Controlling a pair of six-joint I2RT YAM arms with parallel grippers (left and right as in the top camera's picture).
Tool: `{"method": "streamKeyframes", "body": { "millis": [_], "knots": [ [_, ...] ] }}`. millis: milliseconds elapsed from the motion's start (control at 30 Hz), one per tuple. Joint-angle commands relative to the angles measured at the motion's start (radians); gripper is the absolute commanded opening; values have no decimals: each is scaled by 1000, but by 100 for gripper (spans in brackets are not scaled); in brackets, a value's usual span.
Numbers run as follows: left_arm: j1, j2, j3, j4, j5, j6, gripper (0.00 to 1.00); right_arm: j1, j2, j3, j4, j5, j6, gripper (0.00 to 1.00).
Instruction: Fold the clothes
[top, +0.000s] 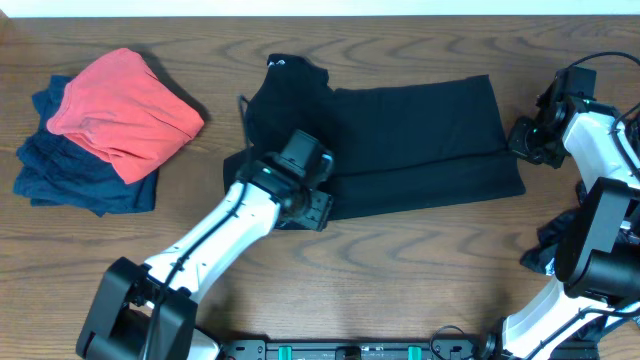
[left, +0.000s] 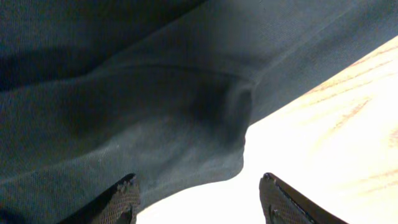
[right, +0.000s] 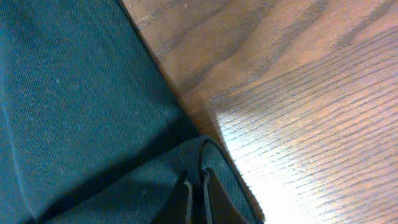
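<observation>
At 9 o'clock on counter (top: 400, 270): coral-red garment (top: 125, 115) heaped atop folded navy garments (top: 80, 180). Centre: black shirt (top: 420, 140) laid flat, long side running 9-to-3, bunched at its 10 o'clock end; tiny white mark (top: 278, 62) there, too small to read. Left claw (left: 199, 186) moving at shirt's 7 o'clock edge, spread wide, gripping nothing, hem just past the tips. Right claw (right: 198, 180) at shirt's 3 o'clock edge, pinched tight, tips at the cloth's corner; can't tell if any fabric is caught.
</observation>
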Motion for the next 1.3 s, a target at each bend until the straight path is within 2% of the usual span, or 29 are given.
{"method": "streamKeyframes", "body": {
  "millis": [0, 233, 333, 567, 600, 700, 767, 800, 833, 867, 1100, 1267],
  "knots": [
    [-30, 28, -2, 18, -108, 27, 63, 8, 13, -5, -3, 17, -8, 2],
    [-64, 103, -2, 44, -108, 27, 63, 8, 13, -5, -9, 17, -8, 2],
    [-81, 139, -2, 67, -108, 55, 68, 7, 13, -5, -8, 17, -8, 2],
    [-91, 183, -2, 117, -108, 56, 69, 8, 13, -5, -8, 17, -8, 3],
    [-91, 185, -2, 120, -108, 56, 67, 7, 13, -5, -8, 17, -8, 2],
    [-91, 188, -2, 128, -117, 56, 44, 8, 13, -5, -8, 17, -8, 2],
    [-91, 188, -2, 133, -121, 56, 33, 8, 13, -5, -8, 17, -8, 2],
    [-91, 188, -2, 134, -125, 56, 24, 8, 13, -5, -8, 17, -8, 2],
    [-91, 187, 0, 134, -136, 56, 11, 8, 13, -5, -9, 17, -8, 2],
    [-91, 185, 2, 130, -144, 56, 6, 8, 13, -5, -9, 17, -8, 2],
    [-61, 142, 56, 117, -322, 56, 6, 8, 13, -5, -8, 17, -8, 2],
    [20, 135, 71, 230, -351, 56, 6, 8, 13, -5, 13, 17, -8, 2]
  ]
}}
